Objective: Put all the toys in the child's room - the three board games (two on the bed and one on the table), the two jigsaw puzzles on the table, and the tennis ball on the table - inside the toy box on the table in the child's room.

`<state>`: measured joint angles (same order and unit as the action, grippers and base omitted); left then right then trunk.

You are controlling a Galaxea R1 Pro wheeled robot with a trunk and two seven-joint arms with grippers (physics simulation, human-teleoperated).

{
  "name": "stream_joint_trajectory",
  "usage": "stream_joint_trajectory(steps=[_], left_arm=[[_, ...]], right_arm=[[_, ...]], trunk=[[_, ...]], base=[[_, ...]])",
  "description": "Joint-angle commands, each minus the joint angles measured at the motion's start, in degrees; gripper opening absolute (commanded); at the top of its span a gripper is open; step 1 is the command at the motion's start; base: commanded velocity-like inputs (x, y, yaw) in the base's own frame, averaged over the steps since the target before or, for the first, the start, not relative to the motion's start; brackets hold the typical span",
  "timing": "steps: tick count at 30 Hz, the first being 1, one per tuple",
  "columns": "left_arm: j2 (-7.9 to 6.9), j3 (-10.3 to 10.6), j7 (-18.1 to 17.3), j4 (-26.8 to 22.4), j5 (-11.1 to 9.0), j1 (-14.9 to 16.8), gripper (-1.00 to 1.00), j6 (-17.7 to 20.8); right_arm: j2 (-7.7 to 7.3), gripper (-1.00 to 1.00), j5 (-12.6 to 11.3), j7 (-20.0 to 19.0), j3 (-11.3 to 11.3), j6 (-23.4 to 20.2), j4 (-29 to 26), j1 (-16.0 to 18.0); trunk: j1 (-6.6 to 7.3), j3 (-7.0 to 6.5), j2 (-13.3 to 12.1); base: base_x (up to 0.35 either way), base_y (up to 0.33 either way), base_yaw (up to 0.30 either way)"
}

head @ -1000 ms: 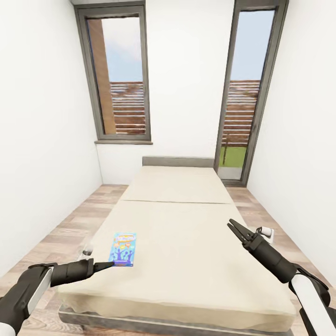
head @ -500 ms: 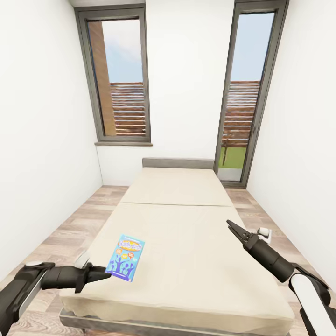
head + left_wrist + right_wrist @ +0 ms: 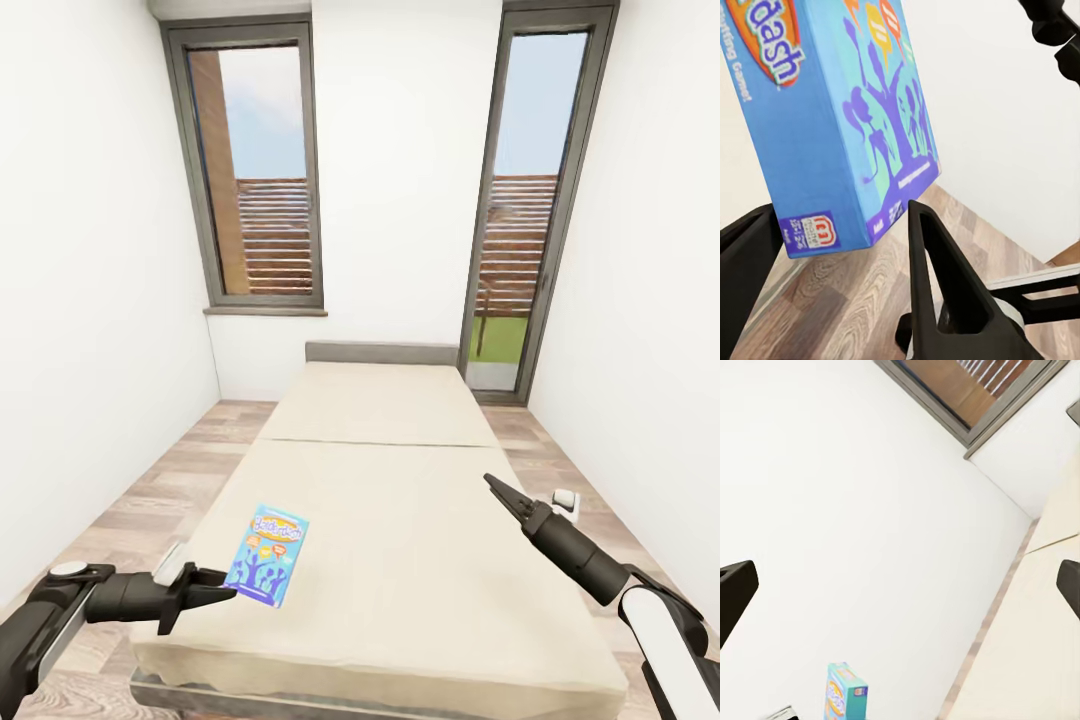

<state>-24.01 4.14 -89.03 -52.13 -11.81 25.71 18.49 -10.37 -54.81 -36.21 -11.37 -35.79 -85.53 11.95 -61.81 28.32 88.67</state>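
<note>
One board game (image 3: 267, 555) is held up above the bed's (image 3: 400, 480) left edge, its corner between the left hand's (image 3: 222, 588) closed fingers. Held by that thin corner, it might slip floorward. Right hand (image 3: 495, 487) hovers empty, parted.

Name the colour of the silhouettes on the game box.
Purple, on the blue game box; clearest in the left wrist view.

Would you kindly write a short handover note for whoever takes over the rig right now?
Left gripper: closed on the blue board game's near corner, holding it.
Right gripper: held above the bed's right side, carrying nothing; fingers look parted.
The game is held up above the bed's left edge.
Done: this game grasped; nothing else that can be confirmed from here.
Left: carry this game to the toy box; the other toys' state cannot be judged from here.
</note>
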Motion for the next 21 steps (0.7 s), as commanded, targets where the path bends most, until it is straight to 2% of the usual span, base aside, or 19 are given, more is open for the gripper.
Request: stream_joint_trajectory(steps=[1, 10, 21], left_arm=[[-0.08, 0.18, -0.09, 0.05, -0.35, 0.04, -1.0, 0.58], [-0.07, 0.01, -0.02, 0.1, -0.4, 0.04, -1.0, 1.05], [-0.07, 0.0, -0.02, 0.39, -0.54, 0.04, -1.0, 0.92]], right_arm=[[0.0, 1.0, -0.34, 0.0, -0.06, -0.39, 0.03, 0.03], [0.01, 1.0, -0.44, -0.02, -0.14, 1.3, 0.09, 0.08], [0.0, 1.0, -0.55, -0.18, -0.14, 1.94, 0.17, 0.07]], trunk=[[0.23, -0.12, -0.38], [2.21, -1.74, -3.99], [2.21, -1.74, -3.99]], base=[[0.0, 0.0, 0.0], [0.0, 0.0, 0.0], [0.0, 0.0, 0.0]])
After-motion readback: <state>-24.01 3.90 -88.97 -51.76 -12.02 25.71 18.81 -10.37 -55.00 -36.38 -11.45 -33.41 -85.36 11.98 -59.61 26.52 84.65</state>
